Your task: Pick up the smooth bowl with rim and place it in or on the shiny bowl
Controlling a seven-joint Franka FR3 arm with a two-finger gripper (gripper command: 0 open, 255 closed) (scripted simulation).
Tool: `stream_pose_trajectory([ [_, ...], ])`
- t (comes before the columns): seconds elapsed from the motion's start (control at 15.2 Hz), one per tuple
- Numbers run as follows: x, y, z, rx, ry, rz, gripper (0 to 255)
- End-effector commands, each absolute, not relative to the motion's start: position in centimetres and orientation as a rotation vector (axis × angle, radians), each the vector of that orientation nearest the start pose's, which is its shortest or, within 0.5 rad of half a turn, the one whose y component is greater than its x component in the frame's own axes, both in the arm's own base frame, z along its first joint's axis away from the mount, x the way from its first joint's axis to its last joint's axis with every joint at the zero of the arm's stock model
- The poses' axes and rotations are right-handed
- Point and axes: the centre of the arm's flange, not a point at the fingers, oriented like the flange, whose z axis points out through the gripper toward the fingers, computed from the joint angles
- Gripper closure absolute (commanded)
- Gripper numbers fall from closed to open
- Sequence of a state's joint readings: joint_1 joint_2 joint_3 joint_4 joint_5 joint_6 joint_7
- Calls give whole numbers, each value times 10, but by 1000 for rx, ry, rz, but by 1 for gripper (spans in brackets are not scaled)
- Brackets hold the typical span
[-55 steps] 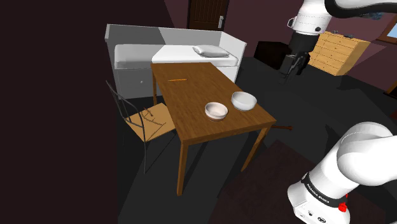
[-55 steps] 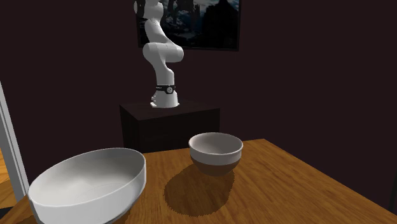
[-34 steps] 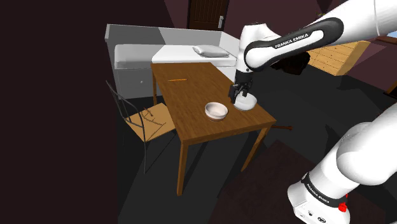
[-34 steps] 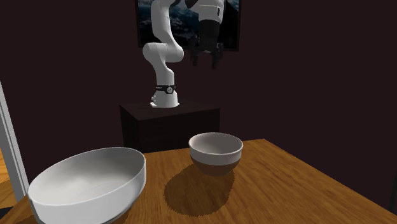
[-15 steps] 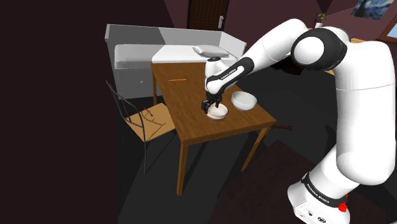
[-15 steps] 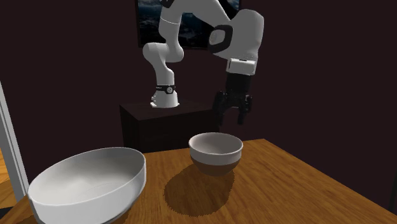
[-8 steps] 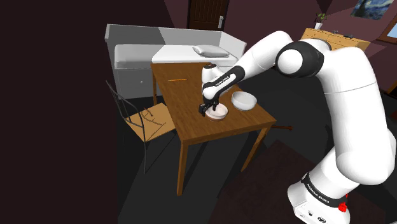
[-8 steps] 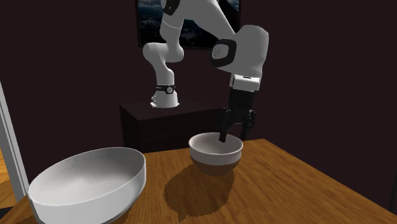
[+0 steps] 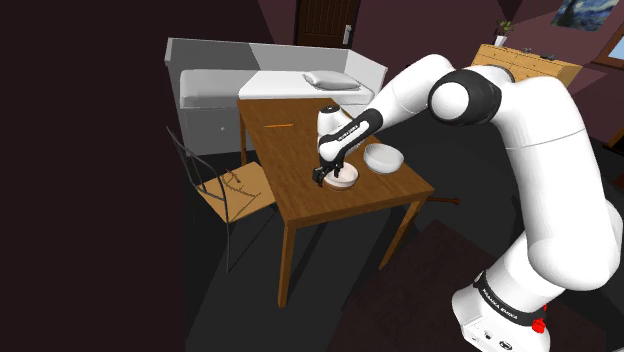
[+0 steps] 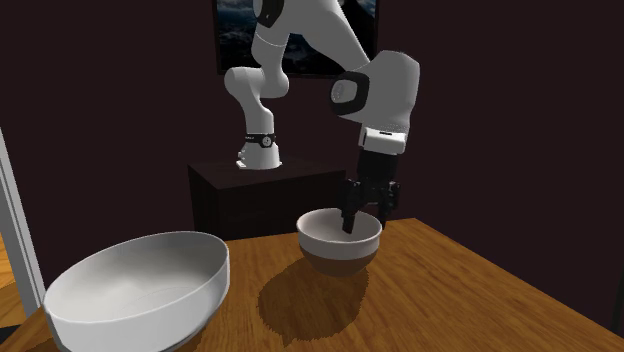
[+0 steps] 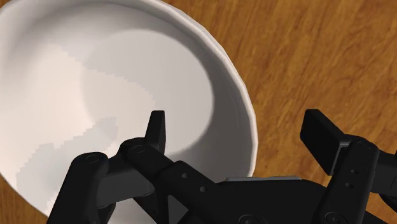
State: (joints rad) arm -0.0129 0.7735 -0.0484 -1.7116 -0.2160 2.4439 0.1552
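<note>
Two bowls stand on the wooden table (image 9: 300,150). The rimmed bowl (image 9: 344,179) (image 10: 335,243) is white inside and brown on its lower outside. The wider, glossy white bowl (image 9: 383,158) (image 10: 140,285) sits beside it, apart. My gripper (image 9: 321,177) (image 10: 366,212) (image 11: 238,130) is open and straddles the rimmed bowl's rim (image 11: 245,121): one finger (image 11: 157,127) hangs inside the bowl (image 11: 95,95), the other finger (image 11: 318,130) outside over the tabletop. Neither finger presses the wall.
An orange pencil (image 9: 278,125) lies at the table's far end. A wire-back chair (image 9: 225,185) stands at the table's left in the shoulder view. A white bed (image 9: 270,85) is behind, a wooden dresser (image 9: 525,62) at the back right. The dark stand (image 10: 265,195) holds the arm's base.
The gripper has come down a little further, so one finger now dips deeper inside the rimmed bowl. The fingers stay apart. Both bowls are where they were.
</note>
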Motion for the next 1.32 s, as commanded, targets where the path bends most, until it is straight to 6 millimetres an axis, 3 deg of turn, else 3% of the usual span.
stream_pose_trajectory([
  [0.0,662,-38,138,-3312,57,56,0],
  [0.07,662,-38,138,-3312,57,56,0],
  [0.13,662,-38,138,-3312,57,56,255],
  [0.73,662,-38,138,-3312,57,56,255],
  [1.25,662,-38,180,-3312,57,56,255],
])
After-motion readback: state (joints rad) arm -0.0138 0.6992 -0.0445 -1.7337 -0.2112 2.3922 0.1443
